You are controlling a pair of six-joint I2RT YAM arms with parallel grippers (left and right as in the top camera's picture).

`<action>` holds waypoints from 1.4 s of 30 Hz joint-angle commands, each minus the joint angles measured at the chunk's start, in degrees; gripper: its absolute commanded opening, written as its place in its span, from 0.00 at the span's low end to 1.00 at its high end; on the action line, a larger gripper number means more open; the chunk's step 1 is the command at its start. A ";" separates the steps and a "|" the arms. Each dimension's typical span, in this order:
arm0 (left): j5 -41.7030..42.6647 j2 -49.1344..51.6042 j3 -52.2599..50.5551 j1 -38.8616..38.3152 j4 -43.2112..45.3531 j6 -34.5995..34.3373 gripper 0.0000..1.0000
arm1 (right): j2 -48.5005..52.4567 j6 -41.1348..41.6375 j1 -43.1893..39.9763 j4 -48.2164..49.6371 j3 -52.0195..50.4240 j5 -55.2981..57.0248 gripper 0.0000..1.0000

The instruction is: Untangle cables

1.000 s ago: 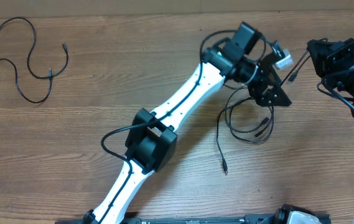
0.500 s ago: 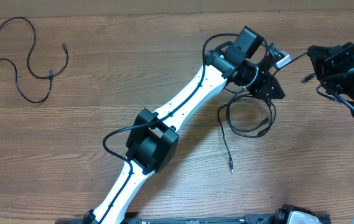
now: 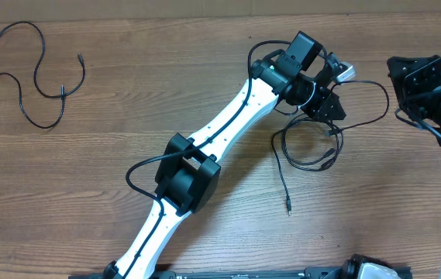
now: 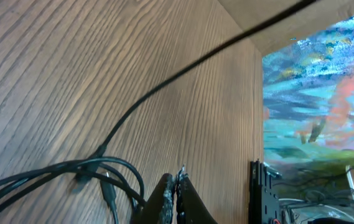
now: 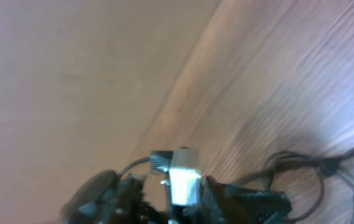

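A tangle of thin black cables [image 3: 309, 151] lies right of centre, with one tail ending in a plug [image 3: 288, 209]. My left gripper [image 3: 330, 108] hovers at the tangle's upper edge. Its fingers [image 4: 167, 198] are pressed shut, and looped strands [image 4: 96, 168] run right beside them. I cannot tell whether a strand is pinched. One cable [image 3: 383, 97] arcs out toward my right gripper [image 3: 398, 77] without touching it. That gripper is a dark mass with its jaws unclear. A separate cable [image 3: 38, 77] lies loose at the far left. A slack strand [image 4: 164, 87] crosses the wood.
The left arm's white links [image 3: 228, 124] stretch diagonally across the table from the bottom left. The blurred right wrist view shows the left wrist's silver camera block [image 5: 183, 177] and cable strands [image 5: 313, 168]. A black stand [image 4: 260, 193] rises beyond the table's edge.
My left gripper went from open to shut and shifted slightly down. The cable end near the right gripper swung loose into a wide arc. The long tail slid a little right.
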 commanded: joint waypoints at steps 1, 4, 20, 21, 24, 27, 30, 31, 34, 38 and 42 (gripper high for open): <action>0.07 0.61 0.44 3.06 -0.44 -4.13 0.04 | -0.26 -4.94 -0.15 -3.78 1.88 6.80 0.43; 2.78 0.59 2.16 6.64 -0.90 -9.33 0.04 | 0.57 -8.50 -0.07 -9.22 1.77 8.96 0.47; 12.55 0.59 14.71 13.46 -0.22 -22.95 0.04 | 13.60 -25.24 10.64 -3.72 -7.23 2.43 0.81; 12.90 0.59 14.91 13.40 -0.22 -23.10 0.04 | 14.58 -26.25 11.26 -2.75 -7.23 2.25 0.83; 13.46 0.57 15.89 13.40 0.33 -25.18 0.04 | 16.98 -26.25 12.76 -2.16 -7.23 0.63 0.87; 13.46 0.50 17.44 13.40 2.10 -28.55 0.04 | 18.64 -25.99 14.67 -1.70 -7.23 -0.81 0.91; 13.46 0.50 20.44 13.38 3.56 -30.82 0.04 | 19.96 -26.05 16.59 -0.92 -7.23 0.57 0.92; 13.44 0.48 21.68 13.38 3.82 -31.45 0.04 | 20.28 -26.05 17.14 -0.68 -7.23 1.88 0.92; 13.46 0.48 26.40 13.40 3.76 -33.03 0.04 | 20.94 -26.05 17.90 0.70 -7.23 6.60 0.93; 13.53 0.48 32.59 13.38 3.58 -35.10 0.04 | 20.98 -28.35 17.90 5.77 -7.23 9.42 0.73; 13.92 0.48 37.38 13.44 3.58 -36.76 0.04 | 20.98 -31.19 17.90 8.92 -7.23 13.44 0.20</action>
